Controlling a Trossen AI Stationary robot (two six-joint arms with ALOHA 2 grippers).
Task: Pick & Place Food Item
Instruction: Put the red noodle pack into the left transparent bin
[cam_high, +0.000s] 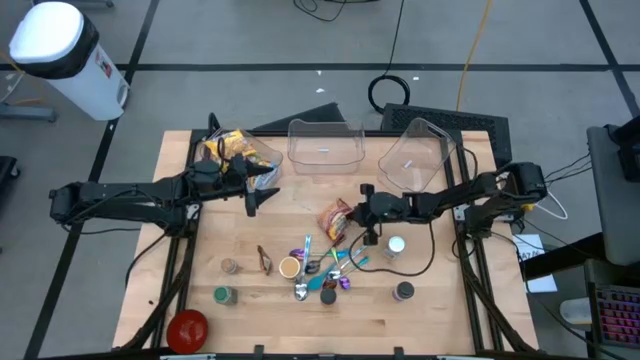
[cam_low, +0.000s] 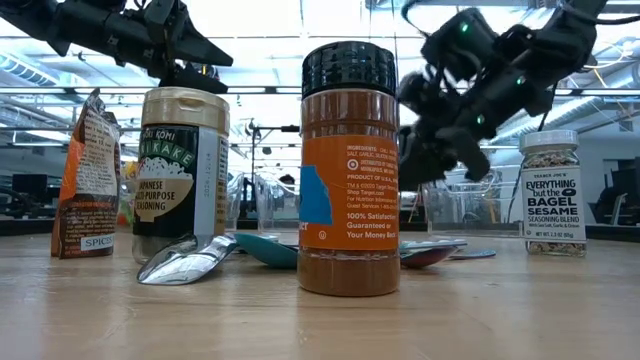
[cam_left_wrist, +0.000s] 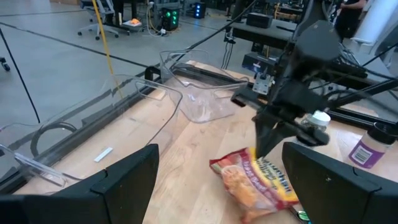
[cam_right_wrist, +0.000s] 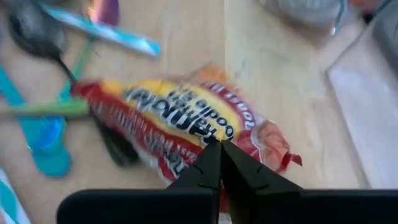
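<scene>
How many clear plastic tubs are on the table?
3, all at the table's far edge: one clear tub sits upright near the middle; another clear tub, to its right, is tilted; the third, at the left, holds snack packets. None seem hidden.

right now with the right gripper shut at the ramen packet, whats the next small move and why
Probably a slow lift. The right gripper is shut at the ramen packet's edge, and the packet still lies on the table; a small rise would show whether the pinch holds.

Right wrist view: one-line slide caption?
Right gripper shut over the ramen noodle packet, colourful spoons beside it.
</scene>
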